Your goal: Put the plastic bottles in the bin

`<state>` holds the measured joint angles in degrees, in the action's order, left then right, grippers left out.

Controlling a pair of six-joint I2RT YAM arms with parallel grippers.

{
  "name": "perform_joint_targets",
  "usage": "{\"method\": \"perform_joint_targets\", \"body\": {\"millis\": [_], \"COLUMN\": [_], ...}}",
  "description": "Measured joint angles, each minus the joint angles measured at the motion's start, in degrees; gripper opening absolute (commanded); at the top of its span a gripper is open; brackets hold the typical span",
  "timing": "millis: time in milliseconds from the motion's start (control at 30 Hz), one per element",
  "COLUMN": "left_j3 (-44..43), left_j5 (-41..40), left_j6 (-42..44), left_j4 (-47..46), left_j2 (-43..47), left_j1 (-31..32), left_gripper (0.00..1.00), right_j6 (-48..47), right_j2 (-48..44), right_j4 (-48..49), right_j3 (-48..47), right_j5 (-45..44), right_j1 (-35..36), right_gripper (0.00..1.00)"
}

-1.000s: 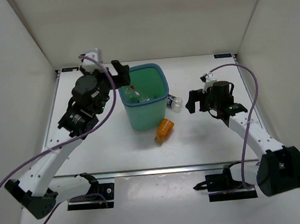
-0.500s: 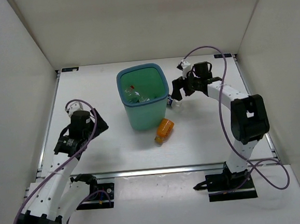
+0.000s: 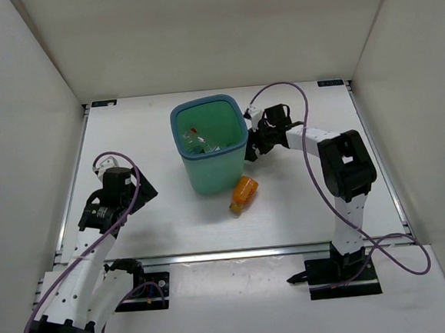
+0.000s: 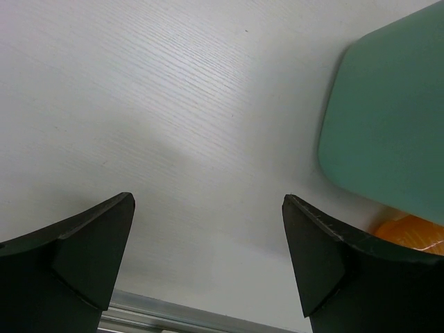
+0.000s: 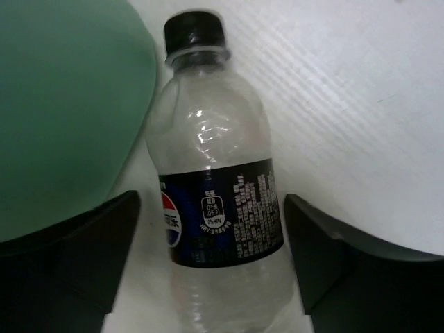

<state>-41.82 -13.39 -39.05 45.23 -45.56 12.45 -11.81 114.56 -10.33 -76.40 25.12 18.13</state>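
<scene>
The teal bin (image 3: 212, 175) stands at mid table with bottles (image 3: 197, 141) lying inside it. An orange bottle (image 3: 244, 193) lies at its front right corner. My right gripper (image 3: 250, 149) is low against the bin's right side. In the right wrist view a clear bottle (image 5: 215, 139) with a dark blue label and black cap lies between the fingers of my right gripper (image 5: 211, 200). They stand astride it, with a gap showing on the left beside the bin (image 5: 62, 104). My left gripper (image 3: 143, 190) is open over bare table, holding nothing.
The left wrist view shows the left gripper (image 4: 208, 201) facing the bin's wall (image 4: 395, 125) and a bit of the orange bottle (image 4: 413, 232). White walls close in three sides. A metal rail (image 3: 229, 255) runs along the near edge.
My left arm pulled back from the bin's rim to the left front of the table. My right arm swung in to the bin's right side and came down round the clear bottle.
</scene>
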Motion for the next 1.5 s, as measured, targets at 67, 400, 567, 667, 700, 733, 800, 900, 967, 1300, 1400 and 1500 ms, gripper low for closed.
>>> {"method": "perform_joint_targets", "body": {"millis": [67, 400, 567, 667, 700, 733, 800, 900, 967, 1300, 1400, 1500], "left_j3": [0.0, 0.0, 0.0, 0.0, 0.1, 0.1, 0.1, 0.1, 0.1, 0.2, 0.6, 0.6], "left_j5": [0.0, 0.0, 0.4, 1.1, 1.3, 1.6, 2.0, 2.3, 2.6, 6.4, 8.6, 11.6], "left_j6": [0.0, 0.0, 0.0, 0.0, 0.0, 0.0, 0.1, 0.3, 0.5, 5.8, 9.0, 12.9], "left_j4": [0.0, 0.2, -0.2, -1.0, -1.4, -1.8, -2.4, -3.3, -3.7, -4.2, -5.0, -5.2], "left_j2": [0.0, 0.4, 0.2, -0.9, -1.2, -1.6, -2.2, -3.0, -3.4, -0.2, 3.8, 6.1], "left_j1": [0.0, -0.1, -0.1, -0.2, -0.2, -0.2, -0.3, -0.4, -0.5, 3.4, 7.6, 11.2], "left_gripper": [0.99, 0.99, 0.99, 0.99, 0.99, 0.98, 0.98, 0.99, 0.98, 0.98, 0.99, 0.99], "right_j6": [0.2, 2.4, 5.4, 7.1, 7.5, 7.6, 7.5, 6.9, 6.7, 10.2, 10.9, 11.9], "right_j2": [0.0, -5.3, -16.2, -23.2, -25.3, -27.3, -30.3, -31.8, -31.6, -24.6, -24.3, -24.4], "right_j4": [1.0, 1.9, 1.3, 1.7, 2.2, 2.8, 3.8, 6.2, 7.9, 9.7, 9.5, 9.9], "right_j3": [1.9, 5.0, 3.7, 0.8, -0.3, -1.5, -4.0, -7.3, -7.9, -5.4, -4.9, -4.9], "right_j5": [-0.8, -6.8, -8.8, -8.9, -9.1, -9.3, -9.2, -8.9, -8.2, -2.7, -1.4, -0.9], "right_j1": [0.6, 0.8, -1.9, -4.3, -4.6, -4.3, -1.9, 5.1, 10.3, 17.5, 17.5, 17.5], "right_gripper": [0.49, 0.49, 0.43, 0.43, 0.44, 0.44, 0.44, 0.46, 0.46, 0.99, 1.00, 0.99]}}
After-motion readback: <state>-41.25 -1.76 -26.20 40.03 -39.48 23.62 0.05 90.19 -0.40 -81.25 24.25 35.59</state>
